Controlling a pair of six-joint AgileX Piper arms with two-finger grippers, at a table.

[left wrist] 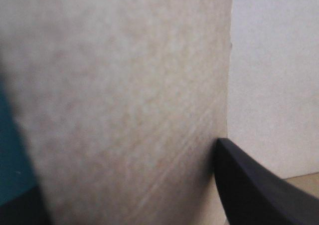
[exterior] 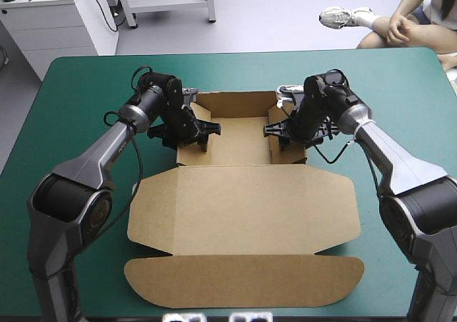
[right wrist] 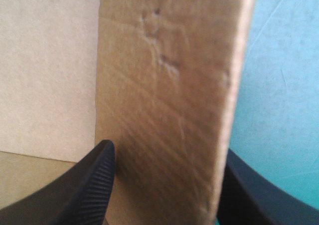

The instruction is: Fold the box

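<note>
**Two grippers straddle opposite walls of half-built brown box**

The box, a cut sheet of brown corrugated board, lies on the teal-green table cover, which shows on every side of it. The raised tray at the box's far end is the reference for everything else.

On the tray's near side, farthest from it, a long flap with rounded ends lies flat by the table's near edge. Between that flap and the tray the broad lid panel is also spread flat, with a small wing at each end.

At the tray, the left side wall and the right side wall stand upright. The left gripper, with two broad black fin-shaped fingers, reaches in over the tray's left wall and straddles it. Its wrist view shows one black finger pressed against upright board that fills the space between the pair.

The right gripper, of the same build, straddles the tray's right wall. Its wrist view shows a ribbed black finger on the tray's inner side and the other on the outer side, with the thick, dented wall loose between them.

Behind both grippers, the tray's far wall stands upright.
</note>
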